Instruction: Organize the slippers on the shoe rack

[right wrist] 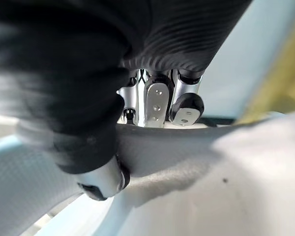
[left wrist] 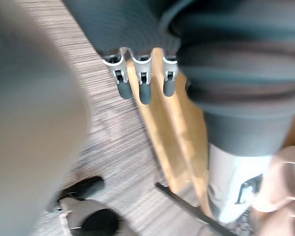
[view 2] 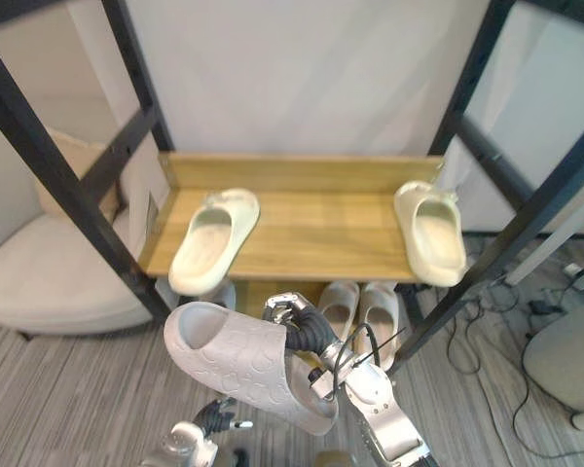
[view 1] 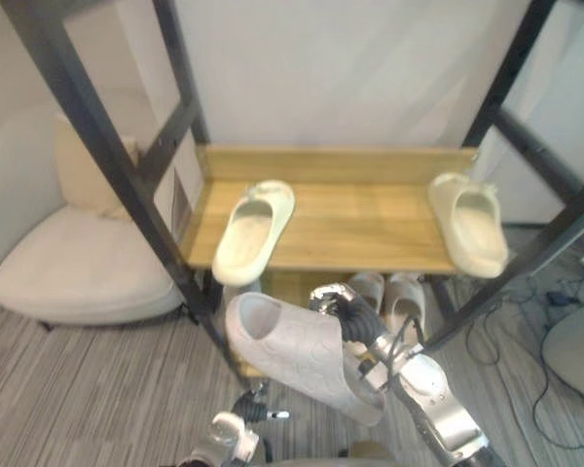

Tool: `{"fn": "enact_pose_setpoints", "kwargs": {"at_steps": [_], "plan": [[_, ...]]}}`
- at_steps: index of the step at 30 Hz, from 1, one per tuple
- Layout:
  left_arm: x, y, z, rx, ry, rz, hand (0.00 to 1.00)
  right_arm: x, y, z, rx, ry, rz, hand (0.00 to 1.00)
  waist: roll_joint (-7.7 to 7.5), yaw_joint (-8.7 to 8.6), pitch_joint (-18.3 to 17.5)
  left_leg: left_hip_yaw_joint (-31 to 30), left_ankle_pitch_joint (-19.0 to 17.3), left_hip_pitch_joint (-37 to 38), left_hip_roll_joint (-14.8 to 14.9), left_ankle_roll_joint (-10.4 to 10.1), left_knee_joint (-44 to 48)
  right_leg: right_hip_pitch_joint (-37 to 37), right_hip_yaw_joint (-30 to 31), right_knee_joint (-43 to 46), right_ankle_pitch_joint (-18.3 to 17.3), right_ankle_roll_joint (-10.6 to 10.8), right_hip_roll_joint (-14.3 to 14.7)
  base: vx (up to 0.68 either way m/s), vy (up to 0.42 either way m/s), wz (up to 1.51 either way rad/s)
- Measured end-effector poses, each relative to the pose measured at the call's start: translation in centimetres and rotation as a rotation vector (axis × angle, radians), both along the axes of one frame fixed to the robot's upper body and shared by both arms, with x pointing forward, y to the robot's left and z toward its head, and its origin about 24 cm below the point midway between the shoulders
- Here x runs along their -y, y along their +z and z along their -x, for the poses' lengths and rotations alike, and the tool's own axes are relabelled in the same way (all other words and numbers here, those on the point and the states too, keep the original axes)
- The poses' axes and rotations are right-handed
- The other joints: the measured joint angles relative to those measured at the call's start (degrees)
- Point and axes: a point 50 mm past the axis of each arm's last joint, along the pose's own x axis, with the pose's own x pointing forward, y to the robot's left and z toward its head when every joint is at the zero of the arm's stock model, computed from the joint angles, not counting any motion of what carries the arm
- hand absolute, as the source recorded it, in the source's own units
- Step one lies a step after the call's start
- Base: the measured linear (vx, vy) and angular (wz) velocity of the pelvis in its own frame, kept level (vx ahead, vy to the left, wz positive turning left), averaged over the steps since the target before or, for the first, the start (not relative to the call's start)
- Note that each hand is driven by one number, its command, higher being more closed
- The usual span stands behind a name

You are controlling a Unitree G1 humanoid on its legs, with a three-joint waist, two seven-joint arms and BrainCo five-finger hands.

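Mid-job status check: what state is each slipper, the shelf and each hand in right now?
white slipper: lifted, gripped by the right hand.
right hand: shut on the white slipper.
left hand: open, low, holding nothing.
left cream slipper: flat on the upper shelf, angled.
right cream slipper: flat at that shelf's right end.
lower pair: side by side beneath it.
upper shelf: middle bare.

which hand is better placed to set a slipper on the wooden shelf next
The right hand: it is curled round the pale slipper, raised in front of the wooden shelf. The left hand sits low, open and empty.
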Motion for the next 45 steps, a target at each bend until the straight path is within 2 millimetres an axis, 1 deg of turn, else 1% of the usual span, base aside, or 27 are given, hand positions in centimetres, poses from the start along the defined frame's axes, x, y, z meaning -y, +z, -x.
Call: {"fn": "enact_pose_setpoints", "kwargs": {"at_steps": [2, 3, 5, 7, 8, 9, 11, 12, 14, 15, 16, 17, 19, 21, 23, 25, 29, 35, 37, 38, 41, 43, 45], "plan": [[-0.1, 0.8, -1.5, 0.062, -0.001, -0.001, 0.00, 0.0, 0.2, -1.1, 0.030, 0.014, 0.077, 1.00, 1.02, 0.44, 2.47, -0.17, -2.70, -5.11, 0.95, -0.48, 6.49, -4.95, 0.14, 6.23, -2.92, -0.30, -0.13, -0.21, -0.040, 0.01], [-0.1, 0.9, -1.7, 0.069, 0.000, -0.003, 0.00, 0.0, 0.2, -1.2, 0.033, 0.014, 0.080, 1.00, 1.03, 0.51, 2.73, -0.16, -2.89, -5.52, 1.02, -0.50, 6.99, -5.37, 0.16, 6.83, -3.25, -0.39, -0.17, -0.15, -0.016, 0.02], [-0.7, 1.6, -2.7, 0.125, 0.044, -0.003, 0.00, -0.1, 0.8, -2.0, 0.073, 0.008, 0.116, 1.00, 1.09, 0.61, 3.68, 0.10, -4.50, -10.42, 2.06, -0.96, 12.36, -10.33, 0.08, 12.64, -5.44, -0.76, -0.69, -0.11, -0.007, 0.04], [-0.9, 2.3, -3.7, 0.170, 0.068, 0.002, 0.00, -0.2, 1.8, -2.7, 0.118, -0.002, 0.119, 1.00, 1.11, 0.71, 4.51, 0.39, -5.33, -13.83, 2.66, -0.58, 16.16, -14.01, 0.21, 16.61, -6.46, -1.03, -0.96, -0.07, 0.005, -0.02], [-1.1, 2.8, -4.4, 0.199, 0.085, 0.011, 0.00, -0.2, 2.6, -3.3, 0.152, -0.009, 0.126, 1.00, 1.20, 0.70, 4.80, 0.32, -5.79, -16.88, 2.80, -0.87, 18.96, -17.05, 0.26, 19.59, -7.09, -1.61, -1.36, -0.04, 0.008, 0.01], [-1.2, 3.0, -4.7, 0.209, 0.093, 0.015, 0.00, -0.1, 2.9, -3.5, 0.164, -0.010, 0.130, 1.00, 1.24, 0.69, 4.99, 0.30, -5.94, -17.94, 2.80, -0.85, 19.91, -18.07, 0.26, 20.55, -7.40, -1.58, -1.52, -0.05, 0.021, 0.07], [-1.4, 4.2, -6.4, 0.266, 0.129, 0.035, 0.00, -0.1, 4.2, -4.9, 0.238, -0.034, 0.180, 1.00, 1.32, 0.67, 6.53, 0.06, -6.82, -22.92, 3.00, -0.78, 24.17, -22.79, 0.18, 24.90, -8.41, -1.94, -2.04, -0.04, 0.032, 0.07], [-1.5, 4.4, -6.8, 0.278, 0.139, 0.040, 0.00, -0.1, 4.4, -5.2, 0.246, -0.040, 0.186, 1.00, 1.38, 0.66, 6.75, 0.03, -6.88, -23.94, 3.11, -0.67, 25.07, -23.71, 0.07, 25.62, -8.49, -2.00, -2.05, -0.06, 0.042, 0.05], [-1.6, 6.0, -8.7, 0.355, 0.173, 0.047, 0.00, 0.4, 5.8, -6.6, 0.317, -0.089, 0.232, 1.00, 1.45, 0.66, 8.54, 0.10, -7.31, -29.59, 3.69, 0.04, 29.47, -28.75, -0.12, 30.02, -9.54, -2.15, -2.50, -0.08, 0.045, 0.12], [-1.7, 6.4, -9.0, 0.372, 0.185, 0.052, 0.00, 0.5, 6.2, -6.8, 0.334, -0.096, 0.237, 1.00, 1.43, 0.67, 8.90, 0.10, -7.41, -30.79, 3.69, 0.18, 30.42, -29.89, -0.11, 31.06, -9.75, -2.25, -2.77, -0.09, 0.048, 0.11], [-1.7, 7.2, -9.9, 0.413, 0.213, 0.065, 0.00, 0.6, 7.1, -7.2, 0.375, -0.120, 0.241, 1.00, 1.40, 0.75, 9.57, 0.10, -7.87, -33.89, 3.82, 0.41, 33.04, -33.03, 0.26, 33.92, -10.43, -2.27, -3.13, -0.10, 0.055, 0.03], [-2.0, 7.8, -10.4, 0.440, 0.242, 0.081, 0.00, 0.7, 7.8, -7.5, 0.400, -0.147, 0.229, 1.00, 1.41, 1.05, 10.28, 0.10, -8.31, -35.78, 3.95, 0.44, 34.77, -34.98, 0.52, 35.84, -10.93, -2.44, -3.33, -0.11, 0.059, -0.04], [-2.5, 8.7, -11.0, 0.483, 0.297, 0.108, 0.00, 1.0, 8.3, -7.7, 0.416, -0.179, 0.208, 1.00, 1.34, 2.05, 10.65, 0.33, -9.47, -38.89, 4.53, 0.90, 37.87, -38.57, 1.44, 39.15, -11.86, -2.30, -3.39, -0.11, 0.057, -0.13], [-2.8, 9.2, -11.3, 0.510, 0.349, 0.138, 0.00, 1.0, 8.7, -7.8, 0.420, -0.211, 0.171, 1.00, 1.33, 2.51, 10.72, 0.33, -9.94, -41.19, 4.69, 0.74, 40.11, -40.83, 1.75, 41.48, -12.66, -2.15, -3.50, -0.09, 0.053, -0.03], [-3.1, 9.7, -11.6, 0.534, 0.381, 0.155, 0.00, 0.8, 9.1, -7.9, 0.433, -0.228, 0.139, 1.00, 1.29, 2.76, 10.75, 0.15, -10.11, -43.11, 4.95, 0.63, 41.68, -42.69, 1.80, 43.13, -12.95, -2.50, -3.54, -0.07, 0.036, -0.01], [-3.4, 10.4, -11.9, 0.563, 0.404, 0.175, 0.00, 0.8, 10.2, -8.2, 0.456, -0.268, 0.085, 1.00, 1.26, 3.38, 10.79, 0.27, -10.35, -45.32, 5.69, 0.20, 43.13, -44.97, 1.94, 44.86, -13.16, -2.87, -3.58, -0.05, -0.004, 0.00], [-3.7, 11.2, -12.3, 0.601, 0.432, 0.198, 0.00, 1.1, 12.8, -9.0, 0.519, -0.362, -0.015, 1.00, 1.19, 4.04, 10.83, 0.02, -10.43, -48.14, 6.40, 0.15, 45.77, -47.48, 1.70, 47.93, -14.41, -3.30, -3.95, -0.02, -0.039, 0.05], [-3.4, 11.9, -12.6, 0.628, 0.455, 0.227, 0.00, 2.3, 15.3, -9.9, 0.551, -0.516, -0.123, 1.00, 1.16, 5.49, 10.79, -0.85, -10.44, -50.16, 6.39, -0.18, 46.54, -49.13, 0.96, 49.14, -15.18, -3.80, -4.07, 0.02, -0.051, 0.04], [-3.4, 11.9, -12.6, 0.628, 0.470, 0.227, 0.00, 2.3, 15.4, -10.4, 0.540, -0.540, -0.132, 1.00, 1.16, 5.53, 10.74, -1.19, -10.44, -50.37, 6.37, -0.23, 46.72, -49.09, 0.63, 49.28, -15.36, -3.96, -4.10, 0.04, -0.048, 0.07], [-3.3, 12.1, -12.7, 0.633, 0.477, 0.235, 0.00, 2.8, 15.8, -10.9, 0.524, -0.598, -0.176, 1.00, 1.12, 5.86, 10.71, -1.65, -10.49, -50.81, 6.27, -0.56, 47.09, -49.11, 0.14, 49.73, -15.75, -4.33, -4.25, 0.05, -0.057, 0.10], [-3.1, 12.0, -12.7, 0.624, 0.502, 0.247, 0.00, 3.5, 16.3, -11.4, 0.503, -0.688, -0.225, 1.00, 1.07, 6.30, 10.60, -2.16, -10.61, -51.19, 5.84, -0.87, 47.29, -49.11, -0.20, 50.13, -16.22, -4.32, -4.37, 0.03, -0.049, 0.11], [-3.1, 12.0, -12.7, 0.623, 0.505, 0.247, 0.00, 3.8, 16.6, -11.6, 0.499, -0.724, -0.245, 1.00, 1.00, 6.34, 10.31, -2.41, -10.59, -51.49, 5.71, -0.98, 47.28, -49.17, -0.50, 50.12, -16.36, -4.62, -4.48, 0.04, -0.041, 0.08], [-3.0, 11.9, -12.6, 0.615, 0.508, 0.244, 0.00, 4.1, 16.6, -12.0, 0.487, -0.771, -0.230, 1.00, 0.65, 6.49, 9.42, -2.43, -10.51, -51.95, 5.63, -1.25, 47.23, -49.62, -0.59, 50.13, -16.45, -4.79, -4.61, 0.03, -0.032, 0.03]]}}
